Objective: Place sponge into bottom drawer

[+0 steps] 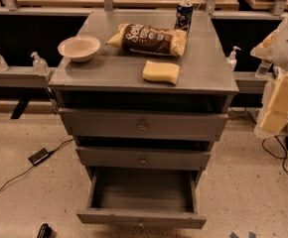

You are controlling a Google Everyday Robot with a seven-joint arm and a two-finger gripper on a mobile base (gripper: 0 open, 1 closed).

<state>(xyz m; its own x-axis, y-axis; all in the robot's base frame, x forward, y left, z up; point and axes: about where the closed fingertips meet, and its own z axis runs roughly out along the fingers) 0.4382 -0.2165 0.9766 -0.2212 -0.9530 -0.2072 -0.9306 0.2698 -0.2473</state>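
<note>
The pale yellow sponge (161,72) lies flat on the grey cabinet top (104,73), near its front edge and right of centre. The bottom drawer (141,218) is pulled out toward me, and its inside shows nothing in it. The two shallower drawers above it are pushed in. Part of my arm (285,95), white and yellowish, hangs at the right edge of the view, beside the cabinet and apart from the sponge. My gripper is partly in view.
On the cabinet top stand a brown-and-yellow chip bag (149,39) just behind the sponge, a pale bowl (79,48) at the left and a blue can (184,15) at the back. Pump bottles (39,63) flank the cabinet. A cable and adapter (38,156) lie on the floor at the left.
</note>
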